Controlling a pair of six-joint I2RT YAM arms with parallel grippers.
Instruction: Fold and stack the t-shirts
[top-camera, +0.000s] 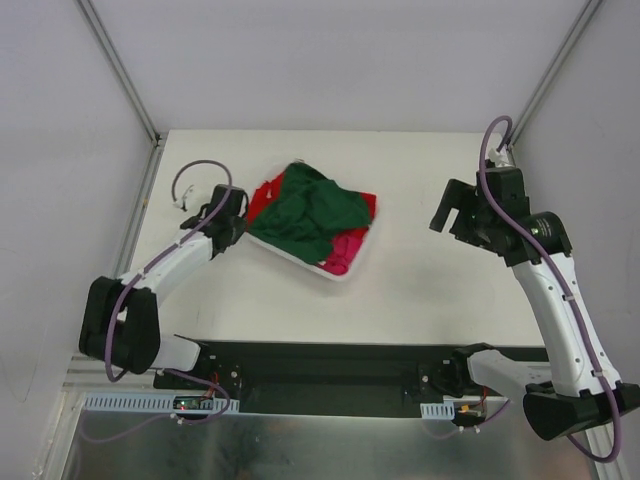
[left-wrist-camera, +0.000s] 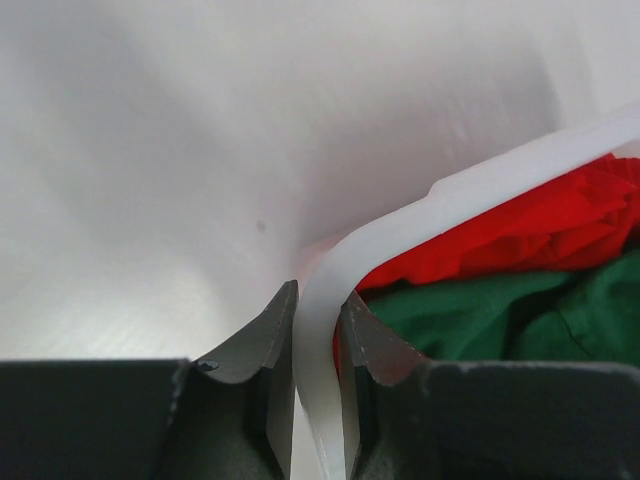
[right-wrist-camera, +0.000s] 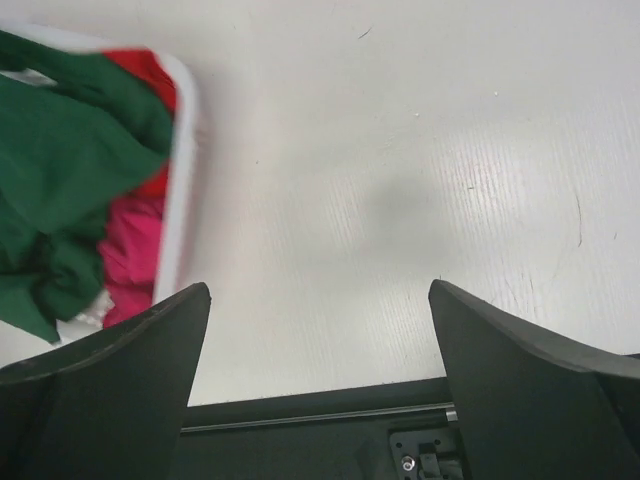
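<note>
White walls close in a white counter (top-camera: 420, 300). Left of its middle sits the white basket (left-wrist-camera: 500, 168), and my left gripper (left-wrist-camera: 318, 300) is clamped on the basket's rim at the corner facing the counter's left edge, one finger inside and one outside. The dark green t-shirt (top-camera: 305, 210) lies heaped on top, with the red t-shirt (top-camera: 262, 200) and pink t-shirt (top-camera: 345, 248) beneath. My right gripper (right-wrist-camera: 318, 288) hangs spread wide, holding nothing, over bare counter near the right edge.

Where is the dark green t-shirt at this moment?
In the top view the green t-shirt lies in the white basket, slightly left of the middle of the table, on top of the red t-shirt and the pink t-shirt.
</note>
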